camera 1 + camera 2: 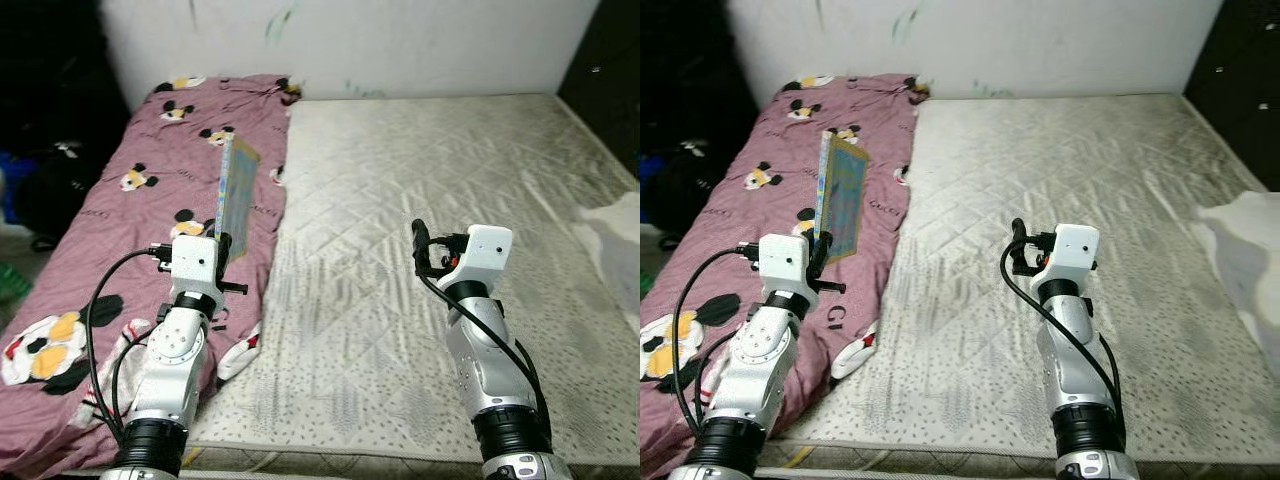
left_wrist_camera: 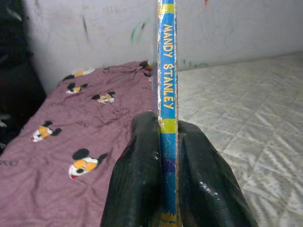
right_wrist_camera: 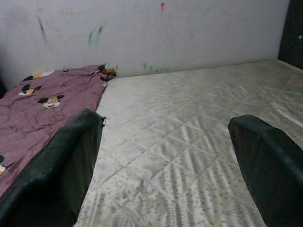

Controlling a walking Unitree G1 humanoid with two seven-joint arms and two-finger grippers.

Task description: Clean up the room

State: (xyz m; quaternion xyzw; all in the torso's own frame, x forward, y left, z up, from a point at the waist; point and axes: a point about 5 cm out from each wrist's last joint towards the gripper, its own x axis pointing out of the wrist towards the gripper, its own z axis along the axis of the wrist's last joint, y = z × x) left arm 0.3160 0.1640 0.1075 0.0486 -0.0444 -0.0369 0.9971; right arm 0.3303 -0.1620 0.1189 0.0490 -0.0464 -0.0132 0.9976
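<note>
A thin blue and yellow book (image 1: 236, 195) stands upright on edge above the pink cartoon-mouse blanket (image 1: 150, 160), and my left gripper (image 1: 222, 252) is shut on its lower end. In the left wrist view the book's spine (image 2: 166, 71) reads "MANDY STANLEY" and runs up between the two black fingers (image 2: 137, 179). My right gripper (image 1: 420, 245) hovers open over the bare mattress (image 1: 430, 170), nothing between its fingers (image 3: 61, 165).
The grey quilted mattress lies against a scribbled white wall (image 1: 400, 40). A white cloth (image 1: 615, 235) rests at the mattress's right edge. Dark bags and clutter (image 1: 45, 180) sit on the floor at the left. A dark cabinet (image 1: 610, 60) stands at the far right.
</note>
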